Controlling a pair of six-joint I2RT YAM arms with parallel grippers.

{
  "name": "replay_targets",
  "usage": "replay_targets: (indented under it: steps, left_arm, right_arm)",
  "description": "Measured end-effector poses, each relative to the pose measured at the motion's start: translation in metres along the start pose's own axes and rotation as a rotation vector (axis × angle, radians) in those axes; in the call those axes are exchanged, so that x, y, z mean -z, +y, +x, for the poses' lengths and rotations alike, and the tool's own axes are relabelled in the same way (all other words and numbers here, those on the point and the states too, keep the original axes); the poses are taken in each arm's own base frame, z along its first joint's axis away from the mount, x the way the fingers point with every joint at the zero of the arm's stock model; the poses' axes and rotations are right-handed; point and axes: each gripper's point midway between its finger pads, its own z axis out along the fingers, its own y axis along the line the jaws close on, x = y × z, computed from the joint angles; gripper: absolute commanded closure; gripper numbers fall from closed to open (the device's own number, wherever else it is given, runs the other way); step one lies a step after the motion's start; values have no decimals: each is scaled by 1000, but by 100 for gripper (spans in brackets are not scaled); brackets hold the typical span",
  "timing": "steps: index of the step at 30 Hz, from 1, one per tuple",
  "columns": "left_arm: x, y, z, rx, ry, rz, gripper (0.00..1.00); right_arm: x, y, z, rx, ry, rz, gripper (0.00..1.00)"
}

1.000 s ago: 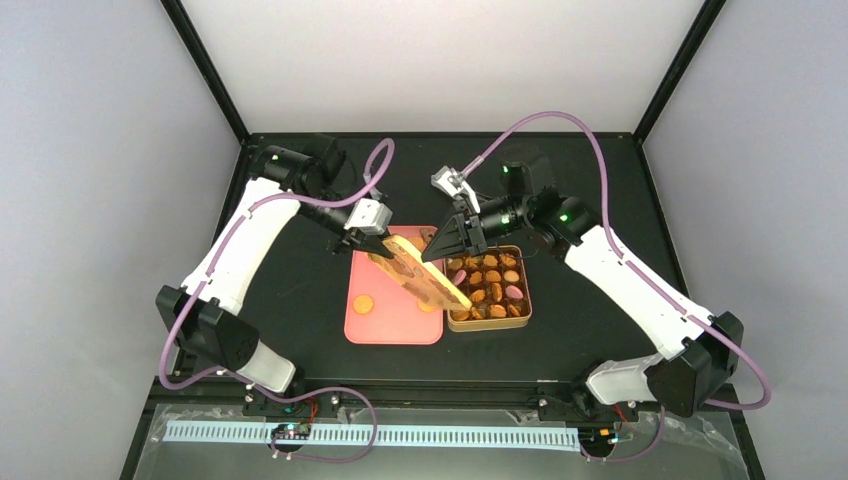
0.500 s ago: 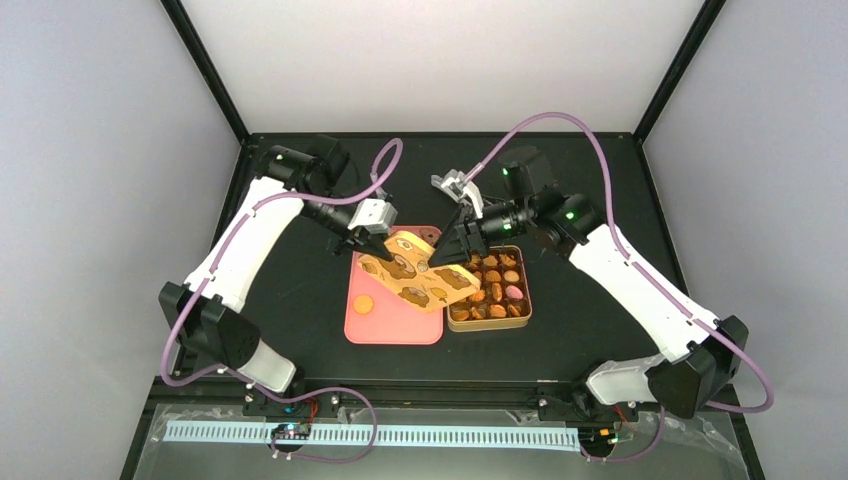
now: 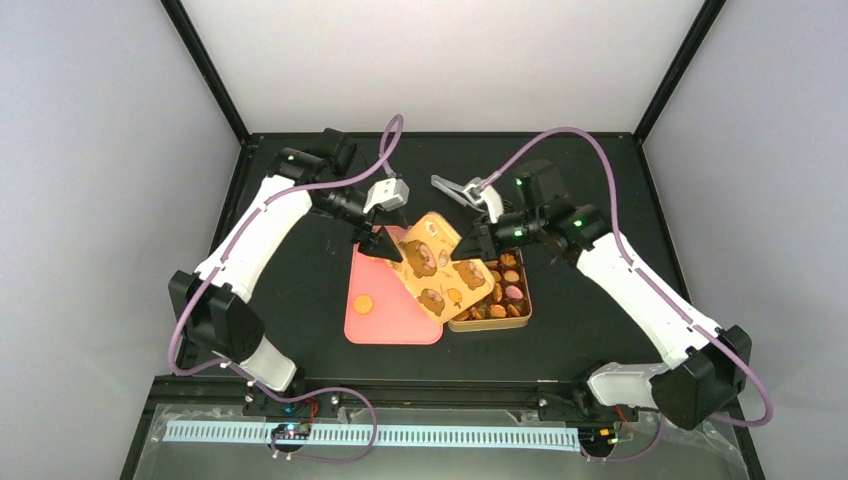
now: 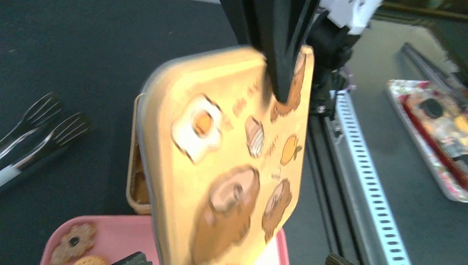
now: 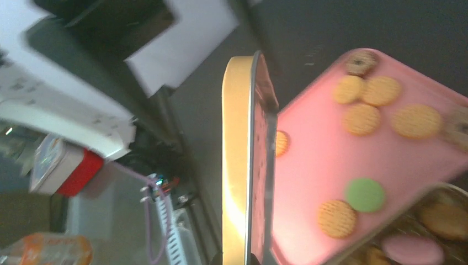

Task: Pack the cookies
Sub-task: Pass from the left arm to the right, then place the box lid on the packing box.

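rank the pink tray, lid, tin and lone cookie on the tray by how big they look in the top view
1. pink tray
2. lid and tin: too close to rank; the lid is raised nearer the camera and hides part of the tin
3. lone cookie

One yellow printed lid (image 4: 232,165), tilted, pinched at far edge by right end effector (image 4: 281,91); metal tongs (image 4: 38,130) left on surface (image 4: 110,49); cookies (image 4: 74,248) on pink tray (image 4: 118,234).
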Motion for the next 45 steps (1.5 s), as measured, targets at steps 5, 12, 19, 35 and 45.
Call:
replay_targets:
  steps: [5,12,19,35,45]
  left_arm:
    - [-4,29,12,51,35,-124,10]
    - [-15,46,39,59,94,-180,13]
    - [-48,45,76,37,183,-163,17]
    - [-137,66,123,-72,348,-173,28]
    - [-146,74,126,-84,370,-206,28]
  right_arm:
    - [26,-76,15,-260,-79,124,99]
    - [48,-132,55,-567,-199,136,99]
    - [58,-151,79,-725,-310,112,97]
    - [64,-173,107,-792,-323,247,58]
    - [81,-183,121,-792,-250,449,37]
